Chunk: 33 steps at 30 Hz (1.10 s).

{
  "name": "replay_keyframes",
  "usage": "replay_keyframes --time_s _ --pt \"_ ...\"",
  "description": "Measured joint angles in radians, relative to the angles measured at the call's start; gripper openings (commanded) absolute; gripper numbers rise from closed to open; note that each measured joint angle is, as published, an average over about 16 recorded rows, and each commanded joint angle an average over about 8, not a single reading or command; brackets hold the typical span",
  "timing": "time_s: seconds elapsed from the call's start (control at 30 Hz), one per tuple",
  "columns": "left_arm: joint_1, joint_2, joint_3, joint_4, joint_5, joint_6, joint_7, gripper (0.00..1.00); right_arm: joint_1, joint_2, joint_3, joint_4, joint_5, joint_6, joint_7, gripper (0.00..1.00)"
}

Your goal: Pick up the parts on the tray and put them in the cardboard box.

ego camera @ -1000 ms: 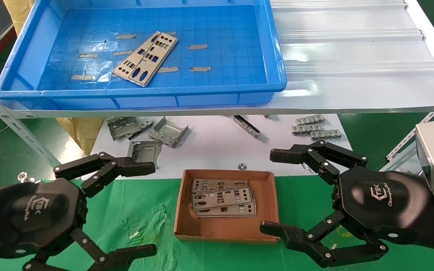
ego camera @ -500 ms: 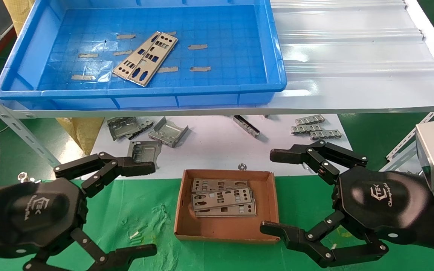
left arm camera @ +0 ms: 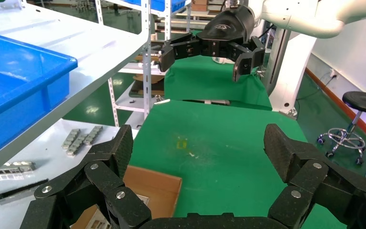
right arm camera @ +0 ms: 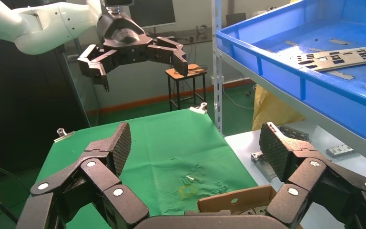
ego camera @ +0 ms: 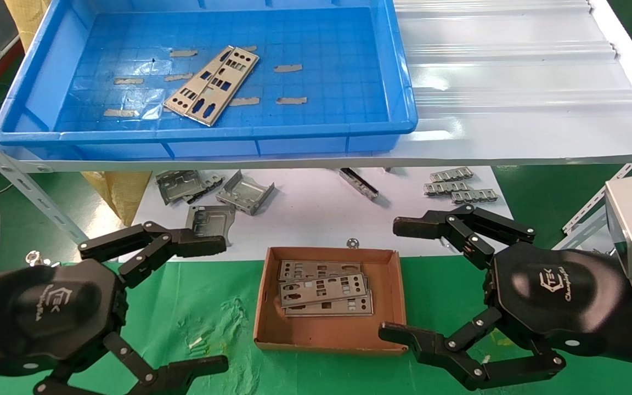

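Right now I hold both the left gripper [ego camera: 184,304] and right gripper [ego camera: 404,277] spread wide, flanking the cardboard box [ego camera: 272,334]. Two parts lie flat in the tray [ego camera: 398,82]; my fingers may skid off them.

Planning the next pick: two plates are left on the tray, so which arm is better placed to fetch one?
Probably the left. The plates lie left of centre in the tray, on the side of the open left gripper. The right gripper, also open and empty, hangs by the cardboard box, farther across.
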Motion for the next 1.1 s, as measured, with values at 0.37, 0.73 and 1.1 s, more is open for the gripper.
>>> replay_keyframes --time_s 0.37,0.73,1.1 --pt "0.0 0.0 0.0 0.0 0.0 0.0 0.0 1.0 0.0 0.0 0.0 0.0 0.0 0.0 0.0 1.0" --pt "0.0 0.0 0.0 0.0 0.0 0.0 0.0 1.0 0.0 0.0 0.0 0.0 0.0 0.0 0.0 1.0" --pt "0.0 0.0 0.0 0.0 0.0 0.0 0.0 1.0 0.0 0.0 0.0 0.0 0.0 0.0 0.0 1.0"
